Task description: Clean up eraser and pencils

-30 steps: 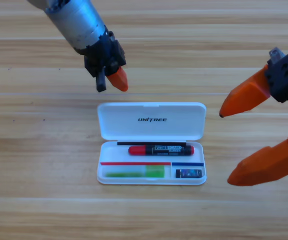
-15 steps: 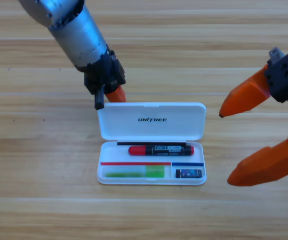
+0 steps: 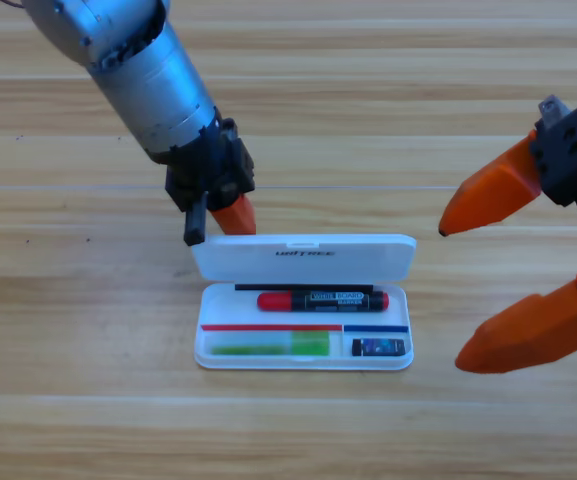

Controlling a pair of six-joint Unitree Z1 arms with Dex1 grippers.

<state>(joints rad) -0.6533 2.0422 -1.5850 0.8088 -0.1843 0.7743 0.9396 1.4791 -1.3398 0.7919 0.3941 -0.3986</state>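
On the left, the left arm reached in from the upper corner, and the left gripper point(image 3: 230, 214) had come down behind the hinged lid point(image 3: 303, 257) of the white case point(image 3: 303, 362), its orange tip at the lid's back edge. Whether its jaws were apart or together could not be told, since only one orange tip showed. Half a second earlier the lid had lain flat and open on the wooden table point(image 3: 68, 400); it now stood partly raised and foreshortened, which suggested the gripper was pushing it closed.

In the middle, all the task's things lay inside the case tray: the red-capped black marker point(image 3: 323, 300) in the upper compartment, the light green pencil point(image 3: 271, 346) in the lower left one, and the eraser point(image 3: 379, 347) in the lower right one. The tidying looked nearly done, with only the lid left to shut.

On the right, the right gripper point(image 3: 463, 290) waited at the picture's edge, its orange jaws spread wide and holding nothing.
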